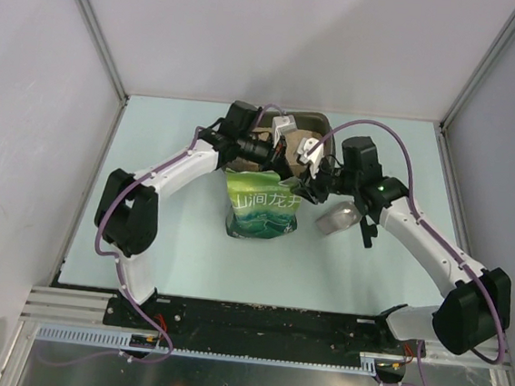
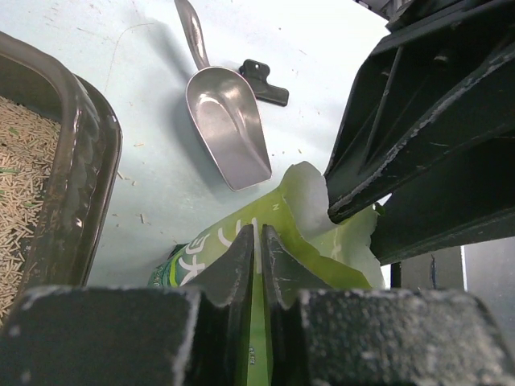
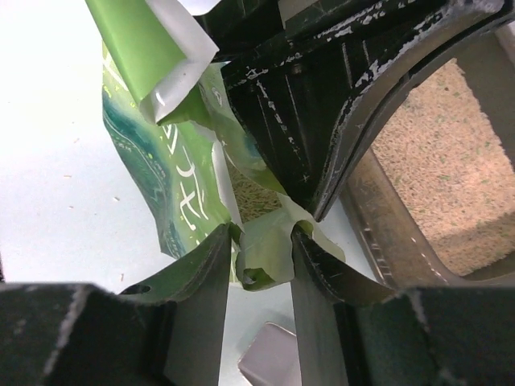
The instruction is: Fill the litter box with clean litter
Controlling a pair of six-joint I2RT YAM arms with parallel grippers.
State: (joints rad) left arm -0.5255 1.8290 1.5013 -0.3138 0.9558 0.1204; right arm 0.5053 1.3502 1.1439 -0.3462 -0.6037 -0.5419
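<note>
Handling opposite lips of the green pouch [image 1: 260, 213] at frame centre, left gripper [image 2: 257, 233] nearly closed on thin film, right gripper [image 3: 261, 241] opening around a crumpled fold, probably to spread its mouth toward the litter box [image 1: 319, 119] just above, already holding clean litter [image 3: 451, 161].

Bright, even overhead light; scoop [image 2: 228, 129] glints, soft shadow at its 9 o'clock; left hand [image 2: 257, 233] blurred close up.
</note>
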